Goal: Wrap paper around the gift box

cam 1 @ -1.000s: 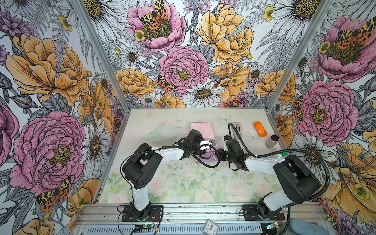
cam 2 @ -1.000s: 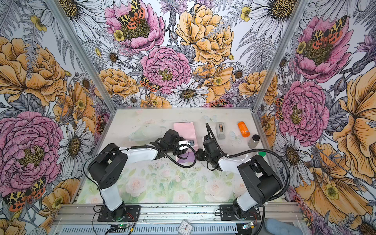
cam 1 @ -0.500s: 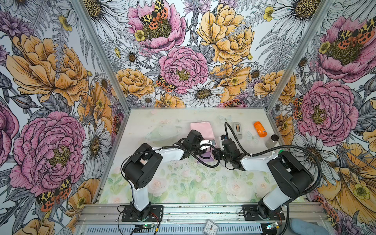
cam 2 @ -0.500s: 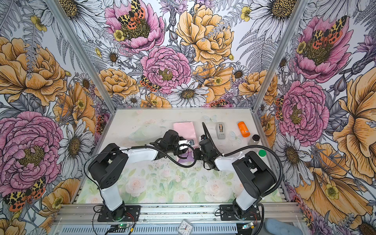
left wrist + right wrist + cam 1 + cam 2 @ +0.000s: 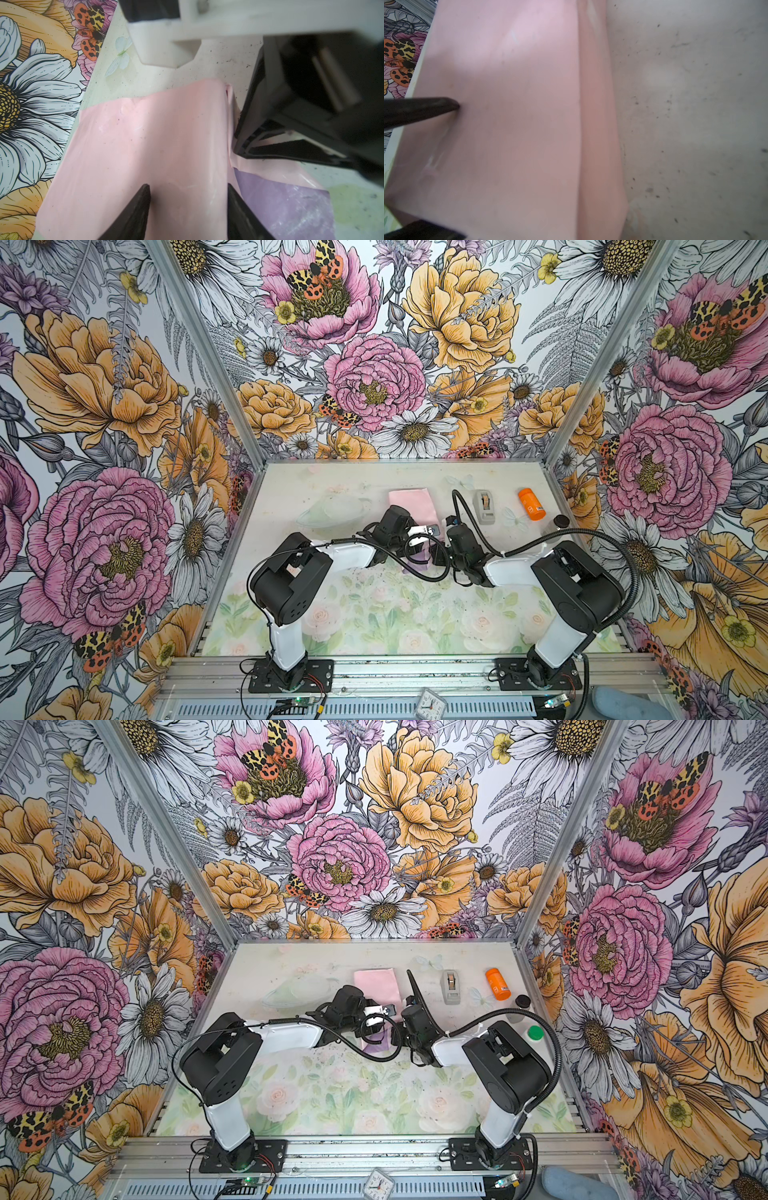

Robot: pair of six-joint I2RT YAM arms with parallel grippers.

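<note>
In both top views the table [image 5: 374, 614] is a pale matte mat printed with faded roses and peppered with dark specks. The paper [image 5: 409, 506] lies at mid-table toward the rear wall. It shows as a smooth pale-pink rectangle, and its lilac face [image 5: 419, 560] shows, crumpled, on the near side. The left arm [image 5: 349, 551] and the right arm [image 5: 507, 570], white shells with black joints, meet over it. Well apart to its right sit a grey tape dispenser [image 5: 484, 506] and an orange cylindrical bottle [image 5: 531, 504].

In the left wrist view the paper [image 5: 145, 135] rises as a squat block with a flat top and a rounded fold down one side. It is thin, slightly glossy and faintly scuffed. Beside that fold the lilac face spreads flat, creased and mottled. The gift box is hidden under the sheet. The left gripper [image 5: 188, 187] has its two black tapered fingers spread apart, straddling the paper-covered box, holding it from both sides.

In the right wrist view the pink paper [image 5: 508, 104] fills one side. A straight crease runs along it, and a darker side wall drops to the speckled table. The right gripper [image 5: 459, 170] shows two black fingers, one tip denting the sheet. I cannot tell whether they pinch it.
</note>
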